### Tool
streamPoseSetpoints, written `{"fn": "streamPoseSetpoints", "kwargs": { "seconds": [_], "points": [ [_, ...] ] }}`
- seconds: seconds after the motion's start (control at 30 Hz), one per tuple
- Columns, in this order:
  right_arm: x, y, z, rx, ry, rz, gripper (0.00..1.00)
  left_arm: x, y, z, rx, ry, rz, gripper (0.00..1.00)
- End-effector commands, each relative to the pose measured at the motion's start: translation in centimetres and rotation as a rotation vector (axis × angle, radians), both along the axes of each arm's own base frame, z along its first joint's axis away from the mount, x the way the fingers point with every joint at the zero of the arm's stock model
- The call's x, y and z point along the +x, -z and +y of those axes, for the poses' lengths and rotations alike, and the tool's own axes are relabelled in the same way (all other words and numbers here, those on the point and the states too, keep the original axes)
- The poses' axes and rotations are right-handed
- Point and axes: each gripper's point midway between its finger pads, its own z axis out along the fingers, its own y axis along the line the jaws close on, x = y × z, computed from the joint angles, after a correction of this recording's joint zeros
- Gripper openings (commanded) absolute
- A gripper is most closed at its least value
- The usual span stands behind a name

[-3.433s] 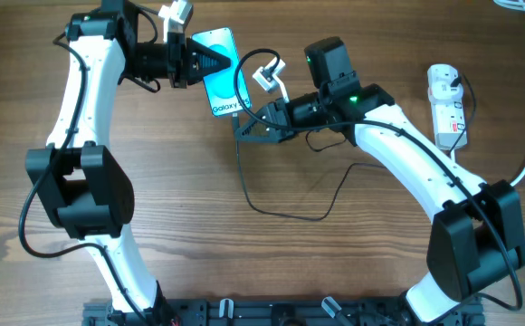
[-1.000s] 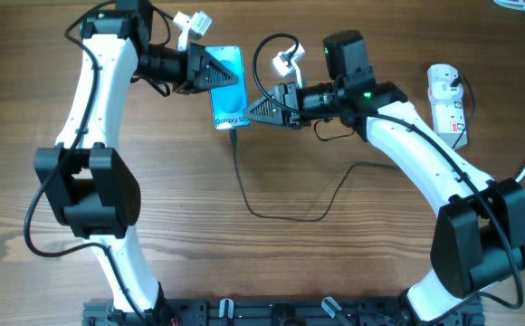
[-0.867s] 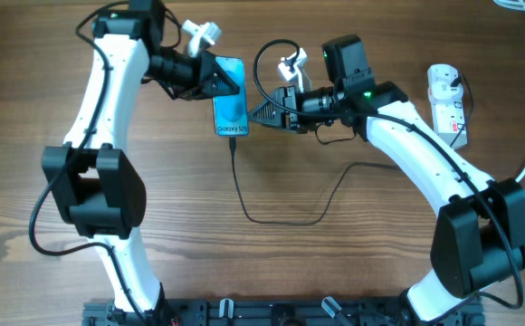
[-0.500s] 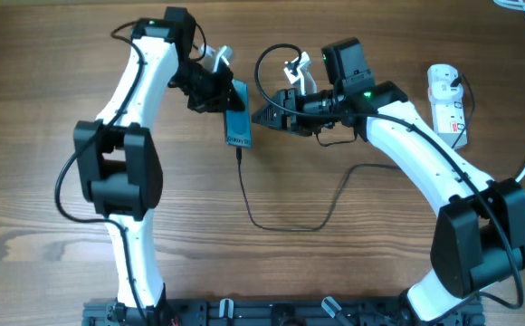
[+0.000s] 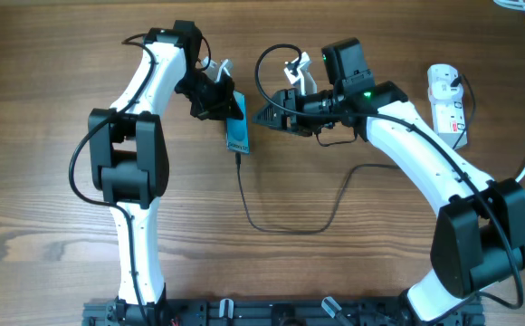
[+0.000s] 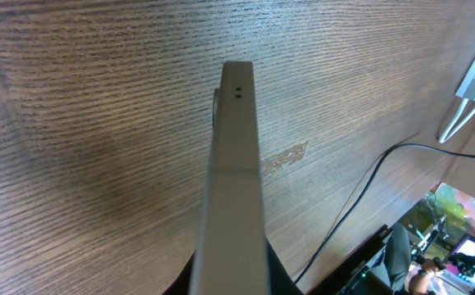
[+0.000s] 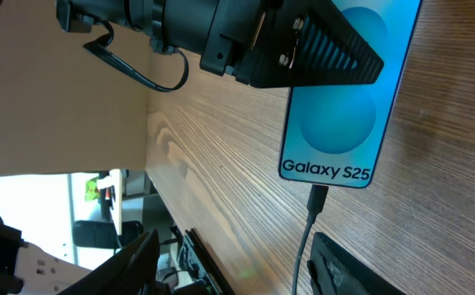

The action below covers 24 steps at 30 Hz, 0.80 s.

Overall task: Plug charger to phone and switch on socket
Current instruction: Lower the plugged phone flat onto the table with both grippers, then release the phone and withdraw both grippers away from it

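Overhead: table point(image 5: 27, 272) viewed straight down, from afar. Left wrist: phone point(image 6: 236, 188) seen edge-on, close. Right wrist: phone screen faced, near; phone shared by all

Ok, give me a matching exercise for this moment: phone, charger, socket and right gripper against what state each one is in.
Things:
1. phone
2. charger
3. socket
4. right gripper

States:
A. open, holding nothing
B. connector tip seated in the phone's text-band end
C. clamped by the left gripper, tilted up on its edge
D. lying apart at the far right, touched by neither arm

Pairs: 1-C, 2-B, 3-D, 4-A
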Motion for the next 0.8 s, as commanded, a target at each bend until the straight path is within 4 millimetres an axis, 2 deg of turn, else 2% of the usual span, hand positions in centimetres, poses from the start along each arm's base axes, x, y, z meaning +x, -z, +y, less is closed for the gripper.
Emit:
{"fn": "streamPoseSetpoints", "kwargs": {
  "seconds": [0.0,0.13,0.3,0.47,0.57,0.67,0.73,0.77],
  "points": [
    [0.6,-1.0,0.0,0.0,0.0,-0.05,0.6,0.4,0.8,-0.2,-0.002,-0.008,-0.005,0.04],
    [0.5,-1.0,-0.1,-0.001,0.0,-0.047,0.6,0.3,2.8,-0.2,0.012,-0.047,0.057,0.04],
    [0.5,-1.0,-0.1,-0.001,0.0,-0.048,0.6,0.4,3.1,-0.2,0.012,-0.046,0.056,0.04],
    [0.6,-1.0,-0.1,-0.004,0.002,-0.048,0.6,0.4,3.1,-0.2,0.012,-0.046,0.056,0.3],
    [0.5,-0.8,-0.2,-0.016,-0.017,-0.079,0.6,0.3,2.9,0.0,0.013,-0.051,0.065,0.32],
    [0.3,0.9,-1.4,-0.117,-0.011,-0.089,0.6,0.5,1.9,1.5,0.012,-0.101,0.085,0.26],
    [-0.2,1.5,-1.8,-0.151,-0.036,-0.094,0.59,1.3,-0.6,3.0,0.0,-0.159,0.054,0.23],
    [-0.3,1.6,-2.0,-0.16,-0.047,-0.105,0.59,1.8,-2.6,3.7,-0.007,-0.179,0.01,0.24]
  ]
}}
